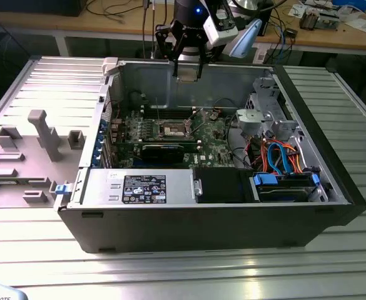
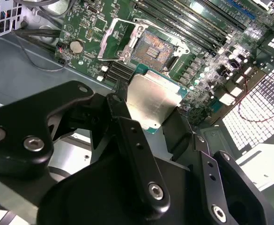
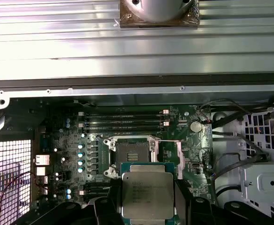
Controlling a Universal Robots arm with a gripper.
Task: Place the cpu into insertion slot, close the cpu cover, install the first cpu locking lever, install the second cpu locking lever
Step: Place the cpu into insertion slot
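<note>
Silver-grey metal shows between the black fingers [image 2: 127, 136]: the cpu [image 2: 153, 98] is clamped by two opposite edges in the gripper [image 2: 148, 119], its flat top turned toward both wrist cameras. In the first wrist view the cpu [image 3: 147, 192] carries fine print that is too small to be made out.

In the exterior view the gripper [image 1: 188, 70] hangs high over the open case [image 1: 201, 228], near its far wall and well above the green board [image 1: 217, 134]. The cpu is held in the air, apart from the slot [image 2: 154, 49].

The slot [image 3: 129, 152] lies open with its dark centre bare. The cover [image 2: 107, 37] is swung up beside it, joined at one edge, with its square window seen. A thin wire lever [image 2: 167, 33] runs along the slot's far edge.

Long memory slots [image 3: 122, 119] lie just beside the slot, and a coin cell [image 3: 195, 125] sits near the cover. In the exterior view a black card [image 1: 164, 150] stands between the slot and the power supply [image 1: 101, 184]. A black-and-white label [image 1: 144, 187] is stuck on the supply, but its print cannot be told. Blue and orange cables [image 1: 283, 156] are bundled toward the exterior view's right. The case rests on a ribbed metal table [image 1: 170, 269], and a grey fixture tray [image 1: 39, 134] lies at the exterior view's left.
</note>
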